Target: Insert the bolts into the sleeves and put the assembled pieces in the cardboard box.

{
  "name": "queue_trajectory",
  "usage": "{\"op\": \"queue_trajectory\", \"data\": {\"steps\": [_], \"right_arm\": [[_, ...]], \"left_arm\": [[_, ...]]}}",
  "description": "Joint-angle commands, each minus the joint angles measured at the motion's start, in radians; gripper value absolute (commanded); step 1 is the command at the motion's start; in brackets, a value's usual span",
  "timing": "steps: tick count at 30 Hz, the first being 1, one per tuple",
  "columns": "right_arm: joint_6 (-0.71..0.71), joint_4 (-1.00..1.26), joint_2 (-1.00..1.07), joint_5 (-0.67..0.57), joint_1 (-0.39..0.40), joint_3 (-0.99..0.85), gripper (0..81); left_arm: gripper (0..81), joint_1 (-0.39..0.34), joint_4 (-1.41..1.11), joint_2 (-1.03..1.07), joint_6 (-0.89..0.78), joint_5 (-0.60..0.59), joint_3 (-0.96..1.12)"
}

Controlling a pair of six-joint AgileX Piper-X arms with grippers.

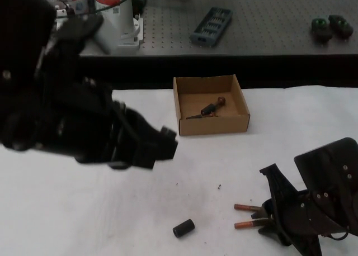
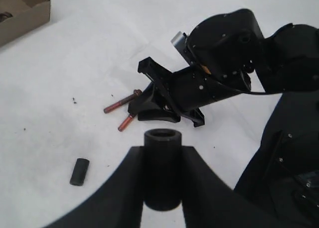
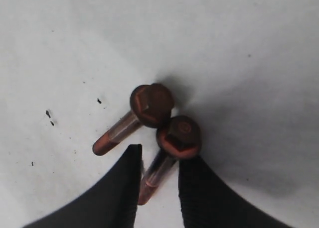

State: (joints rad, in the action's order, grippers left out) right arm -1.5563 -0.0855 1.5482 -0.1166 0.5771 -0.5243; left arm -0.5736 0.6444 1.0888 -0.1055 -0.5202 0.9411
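Left gripper (image 2: 162, 156): clamped on upright sleeve (image 2: 162, 180), bore up for insertion
Right gripper (image 3: 160, 156): apart astride a bolt (image 3: 178, 137) near right, poised to pinch
Cardboard box (image 1: 213, 125): far centre, two assembled pieces (image 1: 210, 108) inside

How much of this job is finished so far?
Done: two assembled pieces lie in the cardboard box. In hand: the left jaws grip a sleeve; the right jaws straddle one bolt. Left: joining them, then the second bolt and spare sleeve.
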Motion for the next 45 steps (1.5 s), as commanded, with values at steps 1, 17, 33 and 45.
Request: {"op": "queue_trajectory", "data": {"steps": [1, 17, 33, 45], "right_arm": [[0.008, -0.014, 0.054, 0.005, -0.016, -0.002, 22.9], [0.054, 0.008, 0.067, -0.035, -0.028, -0.004, 8.3], [0.216, -0.086, -0.001, -0.049, -0.03, -0.007, 6.4], [0.483, -0.156, -0.093, -0.075, -0.03, -0.012, 6.4]], "left_arm": [[12.5, -0.005, -0.019, -0.02, -0.016, -0.009, -0.021], [12.5, -0.005, -0.022, -0.092, -0.015, -0.006, -0.102], [12.5, -0.005, -0.021, -0.092, -0.023, -0.006, -0.102], [12.5, -0.005, -0.053, -0.092, -0.023, -0.006, -0.124]]}}
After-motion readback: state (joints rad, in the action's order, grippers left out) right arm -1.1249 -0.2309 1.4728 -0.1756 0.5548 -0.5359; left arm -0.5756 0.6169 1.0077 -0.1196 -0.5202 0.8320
